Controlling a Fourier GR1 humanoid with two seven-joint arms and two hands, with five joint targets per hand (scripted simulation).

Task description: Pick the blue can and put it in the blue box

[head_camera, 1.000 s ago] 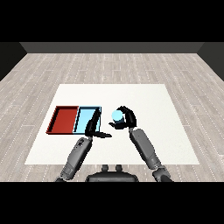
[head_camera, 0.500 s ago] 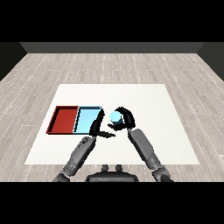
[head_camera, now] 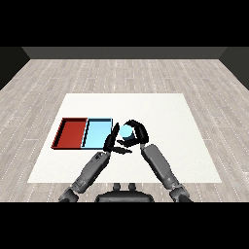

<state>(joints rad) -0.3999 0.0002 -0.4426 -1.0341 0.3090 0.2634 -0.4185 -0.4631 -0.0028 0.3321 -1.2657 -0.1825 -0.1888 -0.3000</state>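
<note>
Right hand has its fingers curled around the blue can, which sits just right of the light blue tray, not over it yet. Left hand, fingers straight, rests by the tray's right rim; the carry goes left.

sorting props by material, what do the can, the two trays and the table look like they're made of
Blue can: pale blue, smooth with a soft sheen, possibly painted metal or plastic; the right robot hand curls round it. Red tray and light blue tray: flat, matte, evenly coloured with thin dark rims, likely plastic. Table: plain matte white, material unclear.
</note>
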